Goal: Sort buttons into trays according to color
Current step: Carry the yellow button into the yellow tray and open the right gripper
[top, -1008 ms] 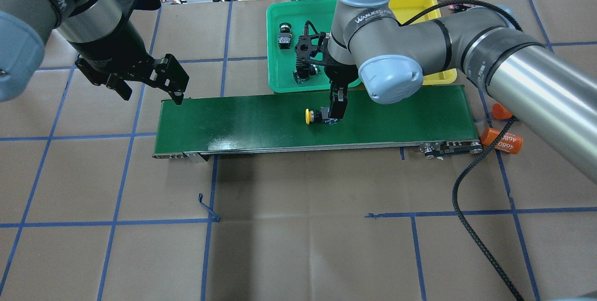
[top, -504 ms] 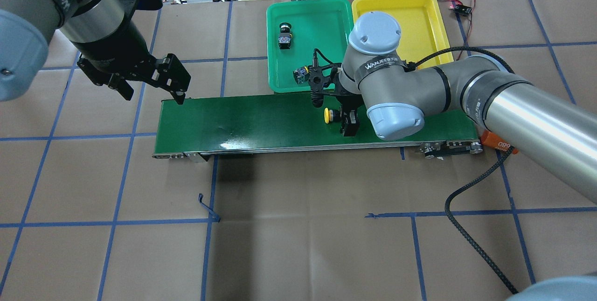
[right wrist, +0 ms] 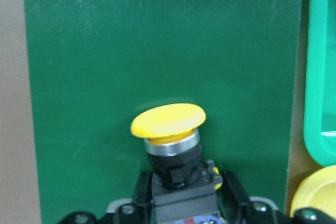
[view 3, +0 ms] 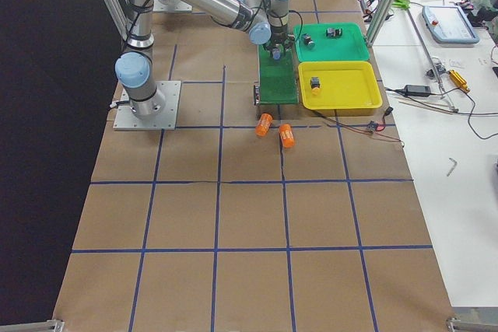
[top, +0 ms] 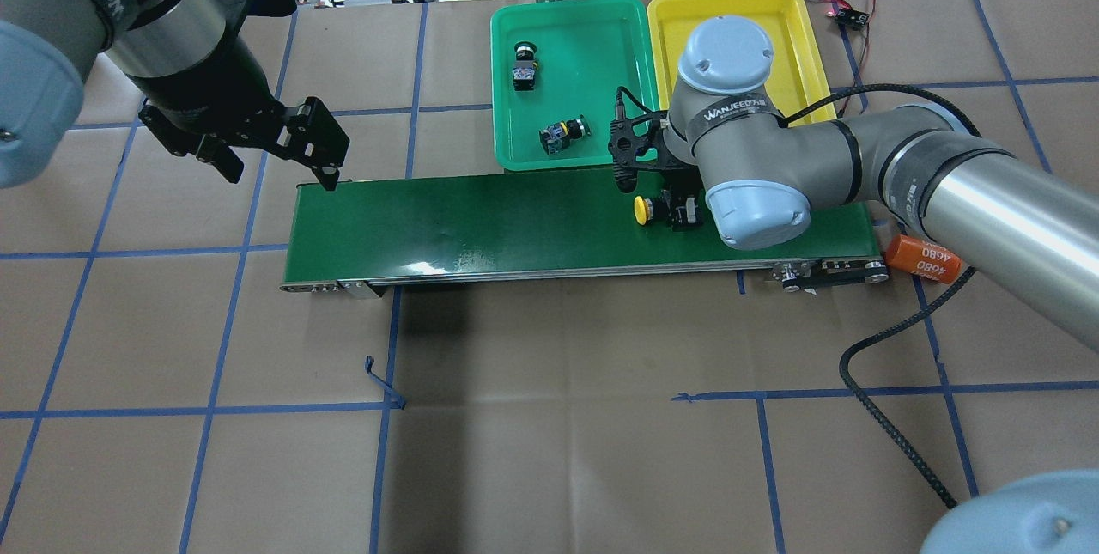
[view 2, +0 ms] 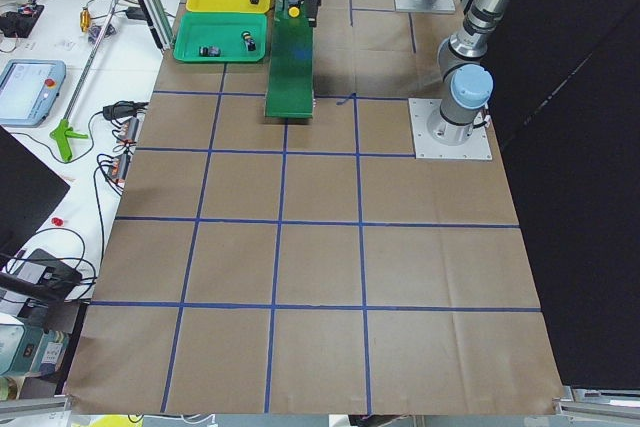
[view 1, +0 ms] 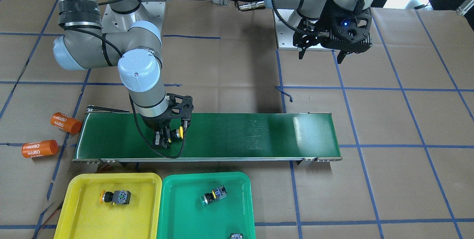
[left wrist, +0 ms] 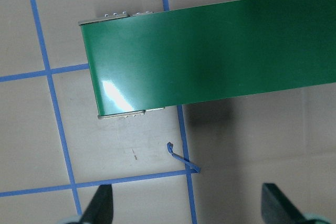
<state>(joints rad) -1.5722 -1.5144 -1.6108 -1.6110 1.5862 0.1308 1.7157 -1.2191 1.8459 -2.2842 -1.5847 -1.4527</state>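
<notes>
My right gripper is closing on the black body of a yellow button, low over the dark green conveyor belt. In the right wrist view its cap points away from me, with a finger on each side of the body. Two green buttons lie in the green tray. Another yellow button lies in the yellow tray. My left gripper hangs open and empty over the belt's left end.
Two orange cylinders marked 4680 lie on the paper off the belt's right end. A black cable trails from my right arm across the table. Both trays sit side by side just beyond the belt.
My right gripper has followed the yellow button to the right along the belt, towards the yellow tray's side. My left arm has stayed still.
</notes>
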